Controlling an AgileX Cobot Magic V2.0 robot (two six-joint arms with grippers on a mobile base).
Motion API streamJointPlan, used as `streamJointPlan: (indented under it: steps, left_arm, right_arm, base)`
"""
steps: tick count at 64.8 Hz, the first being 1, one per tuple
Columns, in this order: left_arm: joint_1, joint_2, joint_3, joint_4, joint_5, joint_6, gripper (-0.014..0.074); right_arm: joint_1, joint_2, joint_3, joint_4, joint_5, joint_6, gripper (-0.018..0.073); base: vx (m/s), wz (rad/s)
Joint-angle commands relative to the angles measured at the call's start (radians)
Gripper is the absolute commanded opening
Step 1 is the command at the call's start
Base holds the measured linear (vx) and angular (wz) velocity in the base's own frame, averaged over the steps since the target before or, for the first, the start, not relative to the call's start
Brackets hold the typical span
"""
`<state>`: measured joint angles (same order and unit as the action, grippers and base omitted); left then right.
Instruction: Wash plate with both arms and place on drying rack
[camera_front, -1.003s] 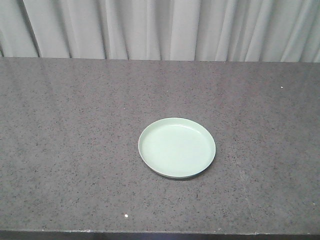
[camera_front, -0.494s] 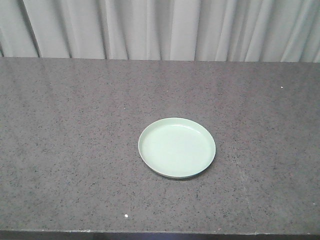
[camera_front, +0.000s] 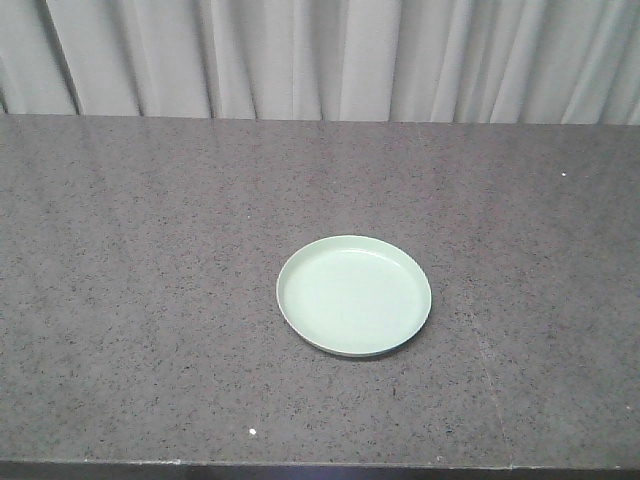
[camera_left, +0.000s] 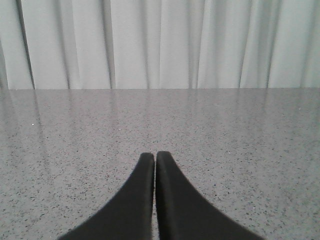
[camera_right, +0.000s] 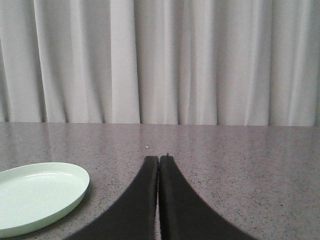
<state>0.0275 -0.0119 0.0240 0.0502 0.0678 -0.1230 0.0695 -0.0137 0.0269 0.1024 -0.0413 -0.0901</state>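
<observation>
**Plate flat on counter; both claws closed**

Front view: a speckled dark-grey stone countertop (camera_front: 150, 250) runs the full width, with a pale pleated curtain (camera_front: 300, 55) behind it. The plate (camera_front: 353, 296) lies flat near the middle, slightly to the right.

Left wrist view: the left gripper (camera_left: 155, 159) has its tips pressed together, holding nothing, over the counter.

Right wrist view: the right gripper (camera_right: 158, 162) also has its tips together. The plate lies low to its left, not touching it.

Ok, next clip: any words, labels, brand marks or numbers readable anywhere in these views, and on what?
None. The plate is plain mint green. The speckled countertop and the curtain carry no print. The left gripper and right gripper show no markings.
</observation>
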Motion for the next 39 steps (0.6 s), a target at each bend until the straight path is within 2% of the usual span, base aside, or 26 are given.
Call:
streamJointPlan:
  steps: [1, 12, 20, 28, 39]
  left_arm:
    - [-0.007, -0.015, 0.022, -0.008, -0.068, -0.003, -0.0006]
    - [-0.007, -0.015, 0.022, -0.008, -0.068, -0.003, -0.0006]
    - [-0.007, -0.015, 0.022, -0.008, -0.068, -0.003, -0.0006]
    - [-0.007, -0.015, 0.022, -0.008, -0.068, -0.003, -0.0006]
    - [-0.007, -0.015, 0.022, -0.008, -0.068, -0.003, -0.0006]
  right_arm:
    - [-0.004, -0.008, 0.003, 0.012, -0.078, 0.005, -0.0003]
    - [-0.004, -0.008, -0.009, 0.152, -0.088, 0.140, -0.0003]
    - [-0.004, 0.001, -0.109, 0.141, -0.029, 0.147, -0.0003]
    - [-0.004, 0.085, -0.298, 0.121, 0.125, 0.122, -0.0003]
    - [-0.004, 0.328, -0.580, 0.140, 0.394, -0.039, -0.0003]
  base:
    - [0.00, 0.00]
    - [0.00, 0.00]
    - [0.00, 0.00]
    - [0.00, 0.00]
    - [0.00, 0.00]
